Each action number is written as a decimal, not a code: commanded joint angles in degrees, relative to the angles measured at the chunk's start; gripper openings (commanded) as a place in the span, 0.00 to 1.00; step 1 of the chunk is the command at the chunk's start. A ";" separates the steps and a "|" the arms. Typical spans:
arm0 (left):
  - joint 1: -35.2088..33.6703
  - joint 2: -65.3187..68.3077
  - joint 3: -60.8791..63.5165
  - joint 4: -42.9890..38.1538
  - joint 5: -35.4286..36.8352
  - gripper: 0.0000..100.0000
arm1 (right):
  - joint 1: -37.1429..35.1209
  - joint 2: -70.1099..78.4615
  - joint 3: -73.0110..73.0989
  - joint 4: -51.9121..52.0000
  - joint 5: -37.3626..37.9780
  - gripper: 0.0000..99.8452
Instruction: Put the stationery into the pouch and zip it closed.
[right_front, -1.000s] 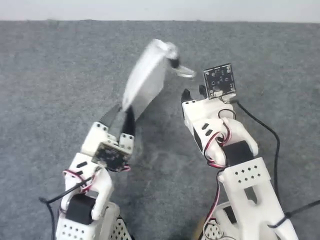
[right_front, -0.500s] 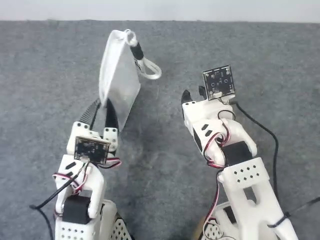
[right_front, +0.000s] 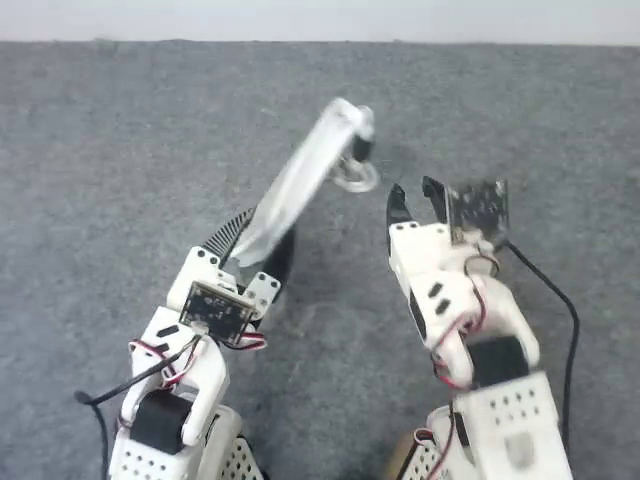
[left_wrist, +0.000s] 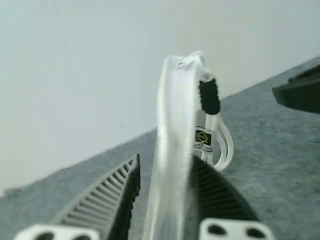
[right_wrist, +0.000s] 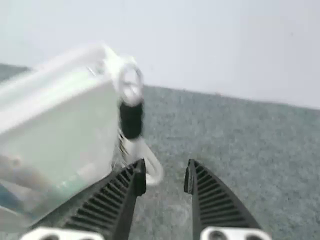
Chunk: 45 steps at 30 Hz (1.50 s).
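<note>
Because the pouch (right_front: 300, 185) is being let go at its near end, lifted clear of the grey table (right_front: 120, 150) and slanting up and away from the left claw (right_front: 258, 240), the main risk is judged to be slippage. The smooth, translucent material could slide or swing between the jaws if the arm tilts or the other arm tugs at it. A second risk lies at the far end, where the black pull tab (right_front: 360, 148) and the white cord loop (right_front: 352, 178) hang free. The right claw (right_front: 413, 195) is near that loop, and in the right wrist view the loop sits just beside one jaw tip. A closing movement could therefore catch the cord rather than the tab, and a pull on the cord would drag the whole pouch instead of running the zip. Whether the zip is already closed cannot be told. Faint shapes show through the pouch wall in the right wrist view, but they are too blurred to identify as stationery.

Left claw (left_wrist: 167, 165): opening around the near end of the pouch (left_wrist: 175, 125), with one ribbed jaw beside each face and the pouch standing edge-on between them.

Right claw (right_wrist: 165, 172): jaws parted by a narrow gap, holding nothing. The pull tab (right_wrist: 131, 120) lies ahead of the tips, and contact with the loop (right_wrist: 145, 155) cannot be confirmed.
</note>
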 joint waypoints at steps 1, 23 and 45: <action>0.88 -0.44 -4.35 4.84 7.30 0.22 | 0.66 -8.57 1.14 -1.27 -0.35 0.12; 0.44 -1.49 -18.42 18.99 13.98 0.24 | 0.66 -11.74 2.64 -1.27 -0.26 0.12; -9.14 -1.49 -20.62 17.93 20.75 0.23 | 0.66 -11.74 2.73 -1.27 -0.26 0.12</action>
